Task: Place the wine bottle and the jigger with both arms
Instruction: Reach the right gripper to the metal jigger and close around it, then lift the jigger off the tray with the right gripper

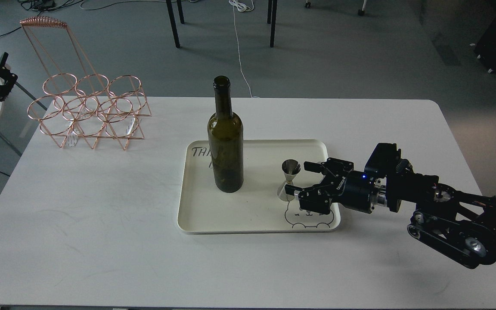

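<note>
Bottle upright on tray, jigger standing beside it, my right tool open, not yet around jigger, fingers not touching, left tool unclear.

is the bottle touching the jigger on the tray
Apart. The head view shows bare tray between the wine bottle and the jigger.

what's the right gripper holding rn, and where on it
Nothing yet, as far as shows: the right gripper is open, its fingers still coming up to the jigger standing on the tray, not closed on it.
</note>
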Controlling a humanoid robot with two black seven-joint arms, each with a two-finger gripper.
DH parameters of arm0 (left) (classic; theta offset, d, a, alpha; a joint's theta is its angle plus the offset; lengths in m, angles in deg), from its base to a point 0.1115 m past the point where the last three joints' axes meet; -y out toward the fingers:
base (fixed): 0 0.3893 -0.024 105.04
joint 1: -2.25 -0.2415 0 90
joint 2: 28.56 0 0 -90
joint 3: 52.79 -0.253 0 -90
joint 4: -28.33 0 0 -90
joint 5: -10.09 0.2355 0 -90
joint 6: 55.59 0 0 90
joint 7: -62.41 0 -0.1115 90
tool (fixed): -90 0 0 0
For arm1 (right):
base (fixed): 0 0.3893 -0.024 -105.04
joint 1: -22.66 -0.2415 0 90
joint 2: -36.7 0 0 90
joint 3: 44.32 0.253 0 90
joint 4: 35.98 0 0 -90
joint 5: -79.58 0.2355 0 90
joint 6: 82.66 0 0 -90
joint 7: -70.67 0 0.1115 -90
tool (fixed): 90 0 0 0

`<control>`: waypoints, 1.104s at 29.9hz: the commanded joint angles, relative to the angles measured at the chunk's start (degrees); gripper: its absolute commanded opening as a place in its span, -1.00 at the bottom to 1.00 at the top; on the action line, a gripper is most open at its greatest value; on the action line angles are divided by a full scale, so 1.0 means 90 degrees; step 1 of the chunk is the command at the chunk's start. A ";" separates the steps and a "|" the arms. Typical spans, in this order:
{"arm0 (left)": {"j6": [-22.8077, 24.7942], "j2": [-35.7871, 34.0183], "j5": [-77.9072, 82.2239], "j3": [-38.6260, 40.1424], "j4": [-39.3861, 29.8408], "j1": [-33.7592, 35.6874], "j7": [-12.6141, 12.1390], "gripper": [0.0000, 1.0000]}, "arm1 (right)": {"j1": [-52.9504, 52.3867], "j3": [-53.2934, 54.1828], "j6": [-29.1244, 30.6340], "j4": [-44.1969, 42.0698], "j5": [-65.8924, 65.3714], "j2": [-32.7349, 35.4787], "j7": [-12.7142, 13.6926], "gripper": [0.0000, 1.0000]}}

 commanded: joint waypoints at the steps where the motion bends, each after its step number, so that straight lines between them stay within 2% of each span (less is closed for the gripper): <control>1: 0.0000 -0.0001 -0.0005 0.0003 0.0000 0.0000 -0.0001 0.96 | -0.0002 -0.0070 -0.0001 -0.0242 -0.0118 -0.0223 0.0000 0.51; 4: 0.0000 -0.0001 -0.0005 -0.0006 0.0000 0.0000 -0.0001 0.96 | -0.0012 -0.0109 -0.0011 -0.0466 -0.0314 -0.0418 0.0000 0.38; 10: 0.0000 -0.0010 0.0005 -0.0016 0.0000 -0.0010 -0.0001 0.96 | -0.0060 -0.0128 -0.0225 -0.0838 -0.0314 -0.0780 0.0000 0.32; 16: 0.0000 -0.0010 0.0005 -0.0016 0.0009 -0.0010 -0.0001 0.96 | -0.0139 -0.0168 -0.0255 -0.0917 -0.0324 -0.0888 0.0000 0.14; 28: 0.0000 0.0038 -0.0005 0.0003 0.0009 0.0010 -0.0001 0.96 | -0.0236 -0.0451 -0.0304 -0.1073 -0.0324 -0.0897 0.0000 -0.73; 33: 0.0000 0.0048 -0.0005 0.0003 0.0000 0.0059 -0.0001 0.96 | -0.0285 -0.0431 -0.0626 -0.1063 -0.0324 -0.0907 0.0000 -0.89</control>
